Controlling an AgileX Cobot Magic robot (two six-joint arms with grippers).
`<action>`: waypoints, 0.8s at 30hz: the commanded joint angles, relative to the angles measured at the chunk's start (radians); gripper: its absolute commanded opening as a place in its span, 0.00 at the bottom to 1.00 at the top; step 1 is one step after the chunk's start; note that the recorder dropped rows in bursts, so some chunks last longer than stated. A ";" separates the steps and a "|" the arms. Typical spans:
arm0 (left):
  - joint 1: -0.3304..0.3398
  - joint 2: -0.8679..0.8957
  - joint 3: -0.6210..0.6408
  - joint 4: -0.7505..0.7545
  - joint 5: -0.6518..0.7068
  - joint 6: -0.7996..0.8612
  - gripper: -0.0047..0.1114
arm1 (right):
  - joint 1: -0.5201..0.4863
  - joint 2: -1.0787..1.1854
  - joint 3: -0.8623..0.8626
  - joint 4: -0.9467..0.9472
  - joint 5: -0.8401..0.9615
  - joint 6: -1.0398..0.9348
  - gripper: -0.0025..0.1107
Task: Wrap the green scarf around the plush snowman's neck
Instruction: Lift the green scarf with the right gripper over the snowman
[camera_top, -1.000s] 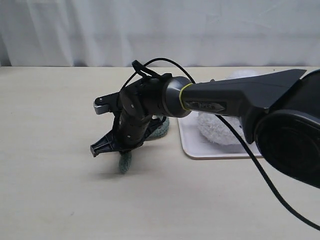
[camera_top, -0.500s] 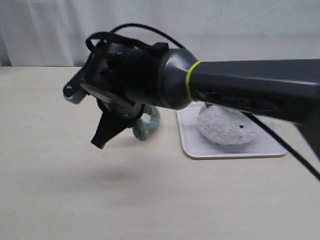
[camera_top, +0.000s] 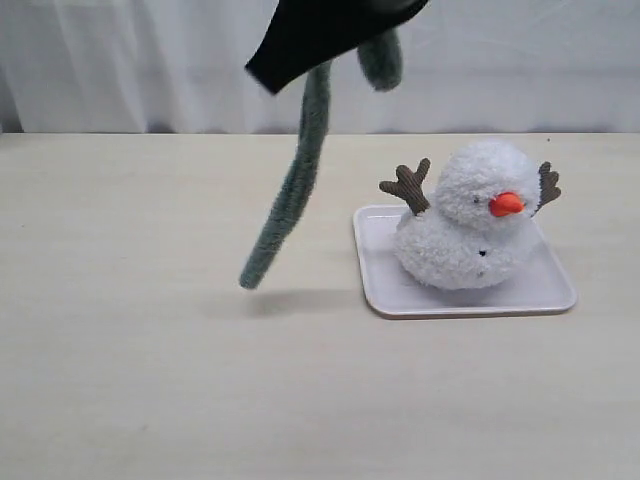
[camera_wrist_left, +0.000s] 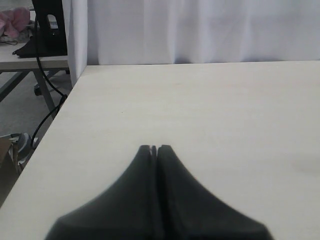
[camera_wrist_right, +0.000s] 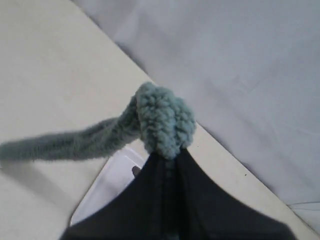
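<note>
The right gripper (camera_wrist_right: 167, 159) clamps the green scarf (camera_top: 298, 180), which dangles clear above the table's middle; the left gripper (camera_wrist_left: 154, 149) is closed on nothing. The plush snowman (camera_top: 465, 235) sits bare-necked on its tray (camera_top: 380, 290) near the right edge, so all the wrapping is yet to do

Up at twelve o'clock the right claw (camera_top: 270, 68) is sliced off by the view's edge, just a black wedge, hiding where it pinches the scarf (camera_top: 295, 190). The snowman (camera_top: 465, 235) has its three-o'clock twig arm half behind its head. On the right wrist camera the claw covers all but a corner of the tray (camera_wrist_right: 105, 192). The left claw (camera_wrist_left: 153, 148) is blurred, its base cut off.
</note>
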 joint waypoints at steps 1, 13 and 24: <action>-0.009 -0.002 0.002 -0.007 -0.012 -0.004 0.04 | 0.002 -0.138 0.044 -0.009 0.015 0.009 0.06; -0.009 -0.002 0.002 -0.007 -0.012 -0.004 0.04 | 0.000 -0.387 0.331 -0.192 0.015 0.053 0.06; -0.009 -0.002 0.002 -0.007 -0.012 -0.004 0.04 | -0.071 -0.374 0.571 -0.446 -0.146 0.272 0.06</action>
